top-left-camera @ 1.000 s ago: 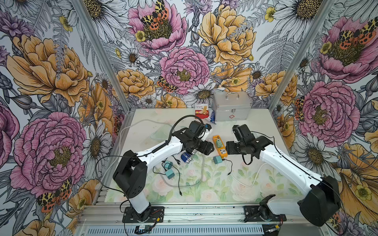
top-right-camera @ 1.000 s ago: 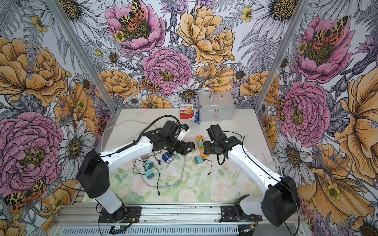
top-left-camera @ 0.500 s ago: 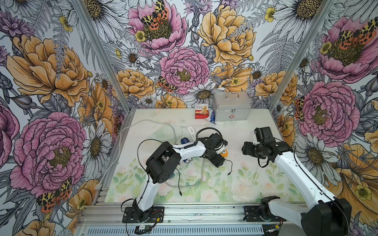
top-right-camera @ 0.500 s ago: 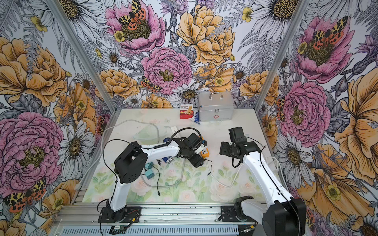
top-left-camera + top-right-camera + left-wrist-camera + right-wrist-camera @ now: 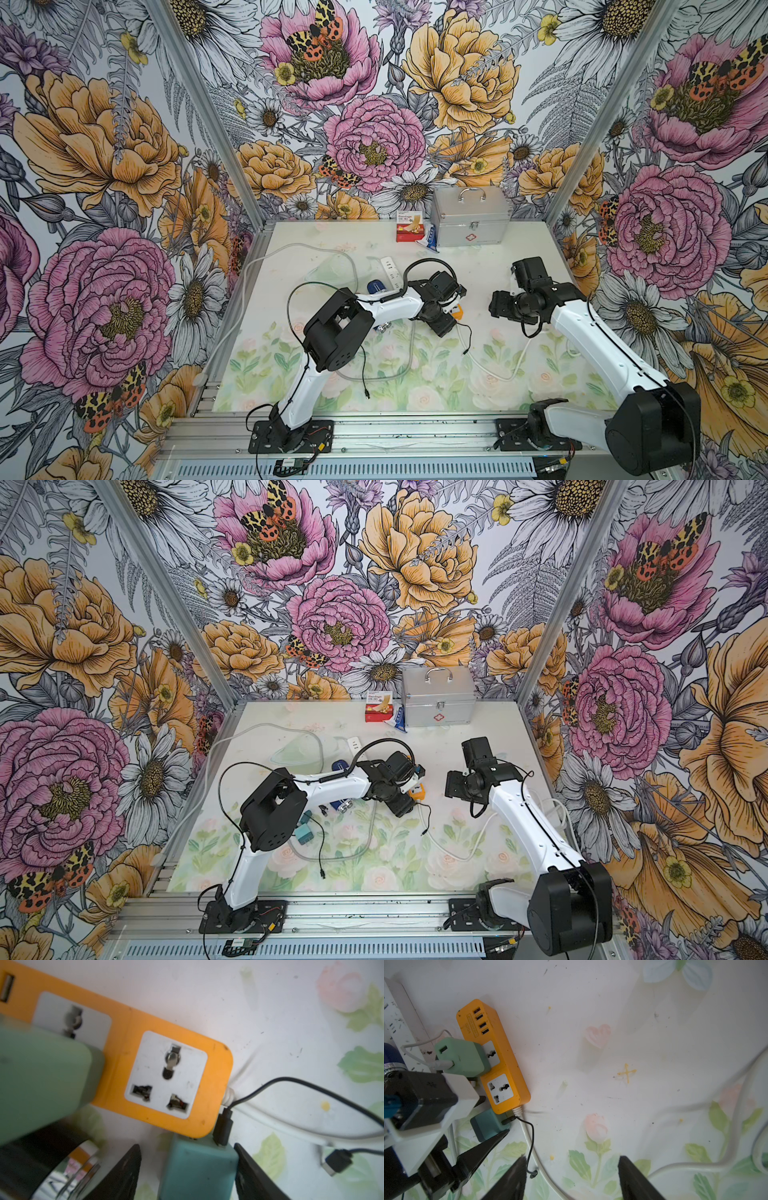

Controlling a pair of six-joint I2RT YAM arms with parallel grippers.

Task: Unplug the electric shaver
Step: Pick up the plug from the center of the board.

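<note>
The electric shaver (image 5: 340,766), dark blue, lies partly under my left arm and also shows in the right wrist view (image 5: 390,1051). A teal adapter lies on the mat at an orange power strip's end, with a black cable (image 5: 311,1086) plugged into it. That cable's other end lies loose on the mat. My left gripper (image 5: 187,1145) (image 5: 444,326) straddles the teal adapter, open: one finger touches its side, the other stands off. My right gripper (image 5: 571,1157) (image 5: 498,305) hovers open and empty to the right of the strip.
A light green adapter (image 5: 463,1055) with a white lead sits on the strip. A white power strip (image 5: 390,270) lies behind it. A silver case (image 5: 469,222) and a red box (image 5: 409,232) stand at the back. A thick white cable (image 5: 498,374) loops across the mat.
My left gripper swung right from the shaver to the orange strip's end, and its jaws have narrowed around the teal adapter. My right gripper drew back to the right.
</note>
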